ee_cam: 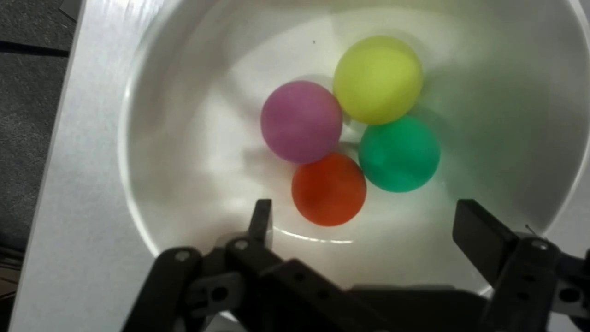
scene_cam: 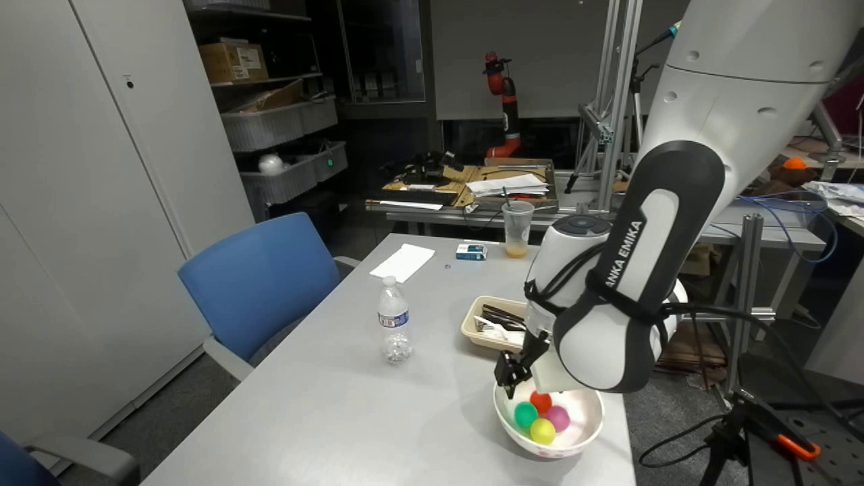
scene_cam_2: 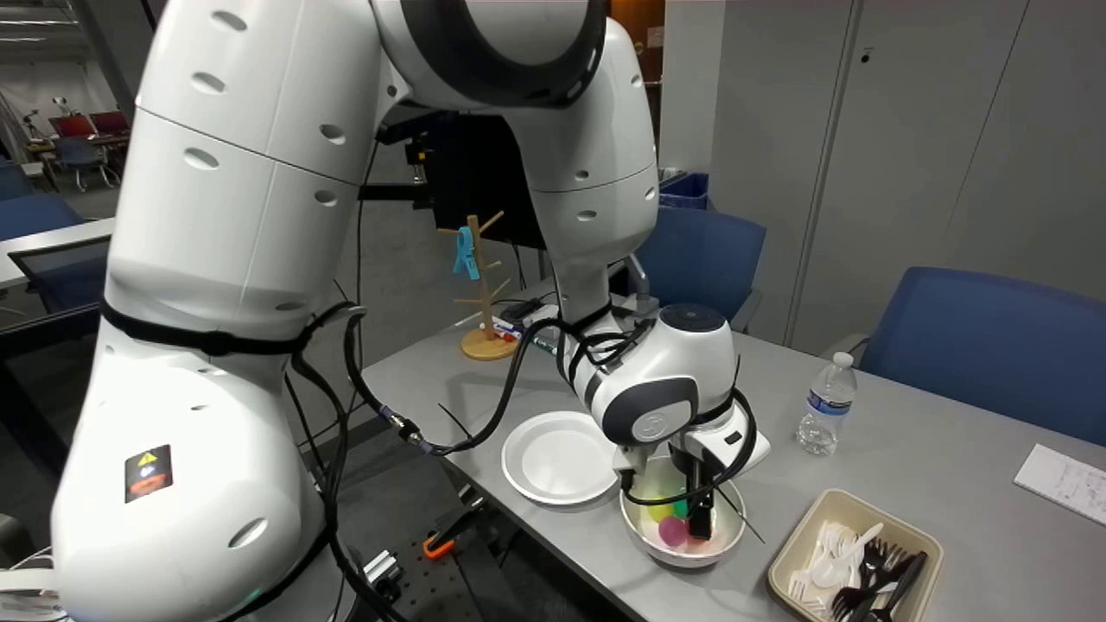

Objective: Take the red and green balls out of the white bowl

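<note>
In the wrist view the white bowl [ee_cam: 184,152] holds a close bunch: red ball [ee_cam: 328,189] at its seven o'clock, green ball [ee_cam: 400,154] at four, yellow ball [ee_cam: 379,80] at one, magenta ball [ee_cam: 302,122] at nine. The gripper [ee_cam: 368,225] hangs over the bowl's six o'clock edge, fingers spread wide. In an exterior view a beige tray [scene_cam: 482,339] of black and white cutlery [scene_cam: 503,317] lies at eleven o'clock from the bowl, a plastic cup [scene_cam: 518,226] with amber liquid [scene_cam: 516,252] at twelve.

Balls [ee_cam: 328,189] four; bowl [ee_cam: 175,138], plate [scene_cam_2: 560,458], bottle [scene_cam_2: 827,410], tray [scene_cam_2: 802,542] one each; utensils [scene_cam_2: 830,572] several, count unclear.
</note>
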You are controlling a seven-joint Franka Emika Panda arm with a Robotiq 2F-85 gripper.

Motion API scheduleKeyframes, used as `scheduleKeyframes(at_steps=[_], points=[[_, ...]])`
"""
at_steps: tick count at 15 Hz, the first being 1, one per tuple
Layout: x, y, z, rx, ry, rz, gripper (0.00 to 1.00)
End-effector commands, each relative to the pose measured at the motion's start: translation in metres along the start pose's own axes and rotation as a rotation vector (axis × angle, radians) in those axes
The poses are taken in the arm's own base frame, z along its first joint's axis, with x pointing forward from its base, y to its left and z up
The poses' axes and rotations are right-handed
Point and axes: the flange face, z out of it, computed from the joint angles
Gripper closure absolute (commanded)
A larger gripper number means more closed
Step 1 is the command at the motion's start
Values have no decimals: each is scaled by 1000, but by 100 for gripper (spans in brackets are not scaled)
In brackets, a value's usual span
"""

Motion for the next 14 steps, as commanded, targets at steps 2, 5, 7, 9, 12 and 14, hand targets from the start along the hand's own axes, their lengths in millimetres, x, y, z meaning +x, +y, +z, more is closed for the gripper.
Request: scheduleKeyframes(at_steps=[2, 5, 7, 9, 12, 14], points=[[2, -2, 4, 7, 25, -18, 0], [1, -2, 5, 4, 22, -22, 0], [1, -2, 5, 3, 19, -23, 1], [1, -2, 5, 2, 16, -21, 2], [0, -2, 5, 2, 12, -18, 28], [0, -2, 5, 1, 12, -18, 36]])
